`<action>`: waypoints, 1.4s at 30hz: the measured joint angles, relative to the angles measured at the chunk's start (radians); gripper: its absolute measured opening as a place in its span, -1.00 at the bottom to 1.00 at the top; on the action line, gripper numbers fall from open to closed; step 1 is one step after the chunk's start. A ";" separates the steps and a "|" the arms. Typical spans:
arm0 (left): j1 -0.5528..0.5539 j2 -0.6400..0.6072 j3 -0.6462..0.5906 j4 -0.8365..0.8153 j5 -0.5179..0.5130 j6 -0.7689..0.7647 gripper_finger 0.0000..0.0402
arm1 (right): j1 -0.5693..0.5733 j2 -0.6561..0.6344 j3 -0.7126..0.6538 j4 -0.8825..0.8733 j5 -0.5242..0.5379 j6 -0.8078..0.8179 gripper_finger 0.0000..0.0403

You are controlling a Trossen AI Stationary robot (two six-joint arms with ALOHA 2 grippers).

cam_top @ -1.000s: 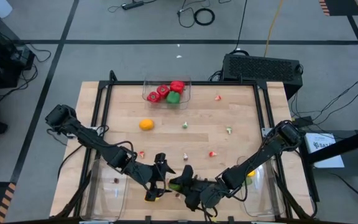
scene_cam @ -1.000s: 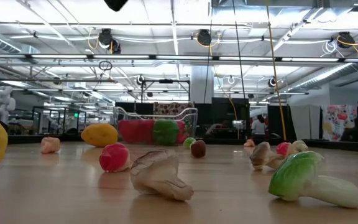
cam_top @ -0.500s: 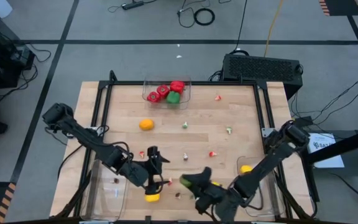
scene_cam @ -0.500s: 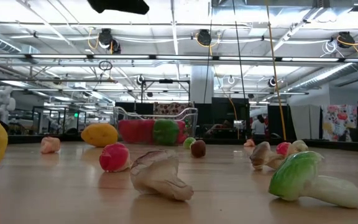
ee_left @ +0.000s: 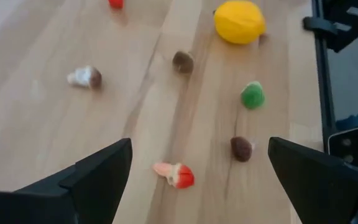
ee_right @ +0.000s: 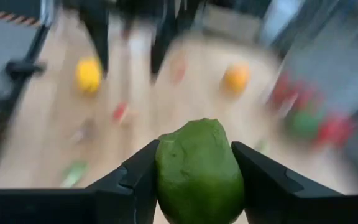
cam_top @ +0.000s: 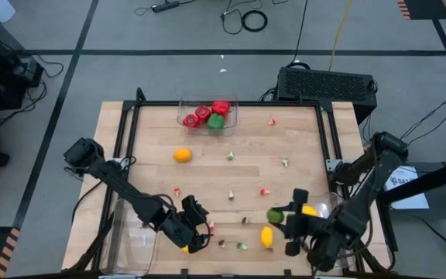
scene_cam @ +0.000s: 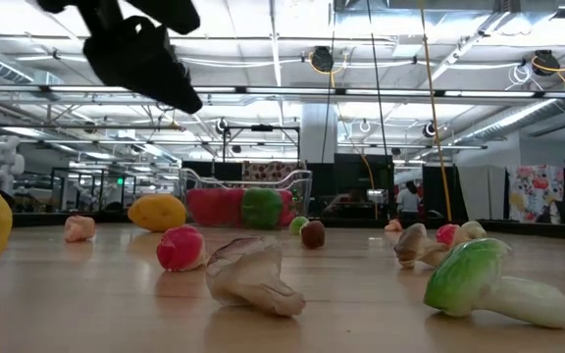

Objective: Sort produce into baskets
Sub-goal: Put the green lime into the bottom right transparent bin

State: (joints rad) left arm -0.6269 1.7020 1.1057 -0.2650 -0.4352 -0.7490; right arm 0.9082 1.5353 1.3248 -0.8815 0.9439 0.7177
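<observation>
the right claw (cam_top: 279, 221) is clamped on a green lime (ee_right: 199, 171), held above the table (cam_top: 246, 147) near its front right corner, beside a lemon (cam_top: 266, 236). the left claw (cam_top: 200, 229), fingers wide apart and empty, hangs near the front edge. red and green peppers (cam_top: 210, 114) sit in the basket (cam_top: 183, 108) at the back edge.

Overhead, table-level and seemingly close wrist views share the table (cam_top: 153, 132).

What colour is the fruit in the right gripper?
Green: a lime, held in the right gripper. Clearest in the right wrist view.
</observation>
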 joint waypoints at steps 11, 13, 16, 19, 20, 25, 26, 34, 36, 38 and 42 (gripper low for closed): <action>-0.003 0.061 0.000 0.027 -0.008 -0.095 0.90 | 0.082 -0.026 0.000 -0.409 -0.603 0.571 -0.14; -0.003 0.073 0.000 0.025 -0.008 -0.110 0.90 | 0.108 -0.024 0.000 -0.454 -0.635 0.621 -0.14; -0.002 0.092 0.000 0.025 -0.011 -0.126 0.90 | 0.141 -0.018 0.000 -0.498 -0.635 0.677 -0.14; -0.001 0.109 0.000 0.024 -0.011 -0.140 0.90 | 0.164 0.009 0.000 -0.537 -0.674 0.694 -0.14; -0.001 0.114 0.000 0.023 -0.012 -0.151 0.90 | 0.168 0.022 -0.002 -0.550 -0.690 0.698 -0.14; 0.000 0.141 0.000 0.014 -0.011 -0.184 0.90 | 0.172 0.079 -0.066 -0.542 -0.811 0.693 -0.14; 0.000 0.142 0.000 0.014 -0.011 -0.186 0.90 | 0.172 0.087 -0.085 -0.524 -0.831 0.691 -0.14; 0.007 0.142 0.000 0.011 -0.002 -0.213 0.90 | 0.174 0.100 -0.233 -0.326 -0.897 0.682 -0.14; 0.008 0.142 0.000 0.010 0.017 -0.216 0.90 | 0.174 0.099 -0.248 -0.305 -0.898 0.681 -0.14; 0.009 0.142 0.000 0.011 0.033 -0.232 0.90 | 0.174 0.099 -0.254 -0.294 -0.898 0.682 -0.14; 0.012 0.142 0.000 0.011 0.038 -0.241 0.90 | 0.174 0.099 -0.260 -0.296 -0.898 0.686 -0.05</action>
State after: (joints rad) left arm -0.6151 1.8442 1.1057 -0.2539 -0.3973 -0.9903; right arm 1.0821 1.6341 1.0645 -1.1772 0.0463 1.4038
